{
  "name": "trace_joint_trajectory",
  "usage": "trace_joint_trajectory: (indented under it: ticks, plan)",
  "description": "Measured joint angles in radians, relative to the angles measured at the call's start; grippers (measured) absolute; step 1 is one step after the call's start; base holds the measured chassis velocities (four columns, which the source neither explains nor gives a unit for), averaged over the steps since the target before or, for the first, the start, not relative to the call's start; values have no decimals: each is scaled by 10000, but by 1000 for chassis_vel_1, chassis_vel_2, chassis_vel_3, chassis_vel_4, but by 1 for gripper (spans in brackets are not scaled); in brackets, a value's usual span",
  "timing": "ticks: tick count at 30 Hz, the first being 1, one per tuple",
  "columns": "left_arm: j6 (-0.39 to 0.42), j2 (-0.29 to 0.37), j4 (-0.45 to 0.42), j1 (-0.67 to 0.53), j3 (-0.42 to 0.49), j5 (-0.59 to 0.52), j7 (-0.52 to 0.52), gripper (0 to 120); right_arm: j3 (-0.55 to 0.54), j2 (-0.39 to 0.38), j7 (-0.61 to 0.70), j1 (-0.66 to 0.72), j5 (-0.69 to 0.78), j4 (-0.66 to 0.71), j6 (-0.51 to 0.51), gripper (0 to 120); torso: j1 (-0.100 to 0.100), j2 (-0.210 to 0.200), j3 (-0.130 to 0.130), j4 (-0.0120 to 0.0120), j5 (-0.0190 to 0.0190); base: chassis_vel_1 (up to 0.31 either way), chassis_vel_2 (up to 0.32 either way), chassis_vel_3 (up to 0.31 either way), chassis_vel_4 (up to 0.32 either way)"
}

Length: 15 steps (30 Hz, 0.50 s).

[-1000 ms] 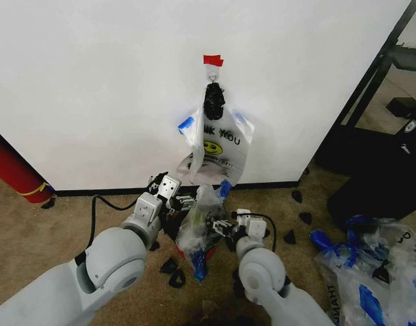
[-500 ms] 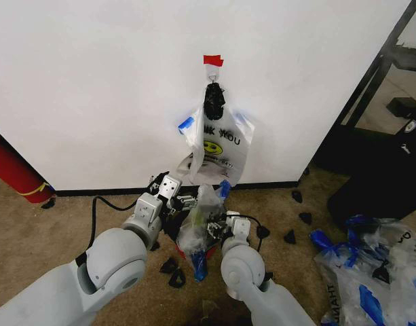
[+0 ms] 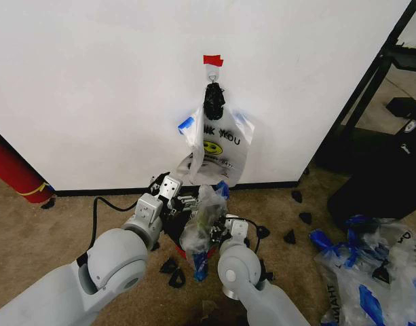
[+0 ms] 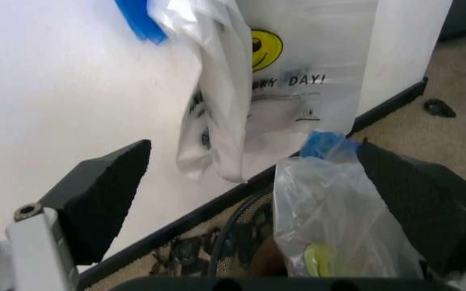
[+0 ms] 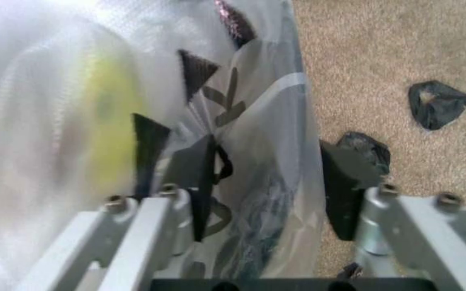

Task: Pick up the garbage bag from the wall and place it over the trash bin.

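A translucent white garbage bag (image 3: 218,139) with "THANK YOU" lettering and a yellow smiley hangs from the hook on the wall (image 3: 92,88), under a red tape piece; it also shows as the hanging garbage bag (image 4: 298,73). Below it, a second bag (image 3: 202,221) of the same kind stands bunched over the black trash bin (image 3: 209,255), which is mostly hidden. My left gripper (image 3: 168,191) is open at the bin's left, its wide-spread fingers (image 4: 104,194) flanking that bag (image 4: 330,212). My right gripper (image 3: 220,227) is closing, with folds of the bag (image 5: 249,176) between its fingers (image 5: 340,182).
A long red cylinder (image 3: 14,170) with a yellow band leans at the left wall. Small black scraps (image 3: 174,268) lie on the carpet around the bin. A heap of plastic bags (image 3: 370,265) lies at the right, beside black furniture (image 3: 377,170).
My right arm has swung left and closer to the bag over the bin. The left arm and the hanging bag have not moved.
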Motion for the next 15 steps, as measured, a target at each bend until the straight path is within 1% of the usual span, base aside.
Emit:
trace_joint_trajectory:
  ticks: [1,2,3,6,9,10,11,12,15]
  plan:
    - [-3,0,1,3,0,3,1,100,3,4,14,0,9,0,6,33,0,0,0,0,0,0,0,0,0]
    - [-3,0,1,3,0,3,1,100,3,4,14,0,9,0,6,33,0,0,0,0,0,0,0,0,0]
    - [-5,0,1,6,0,5,2,100,7,5,19,-2,9,0,15,30,0,0,0,0,0,0,0,0,0]
    - [-9,7,-2,29,0,14,9,100,39,24,24,-5,12,-1,55,17,0,0,0,0,0,0,0,0,0]
    - [-12,15,-15,36,0,19,13,100,60,46,27,-16,34,1,92,7,0,0,0,0,0,0,0,0,0]
    - [-12,15,-15,36,0,19,13,100,60,46,27,-16,34,1,92,7,0,0,0,0,0,0,0,0,0]
    - [-13,23,-21,39,0,20,14,100,62,68,24,-20,37,2,116,2,0,0,0,0,1,0,0,0,0]
    - [-14,31,-27,44,0,21,15,100,66,98,18,-23,40,5,142,0,0,0,-1,1,1,0,0,0,0]
    - [-16,47,-36,64,0,23,17,100,89,157,12,-74,26,8,262,0,0,0,0,-1,0,0,0,0,0]
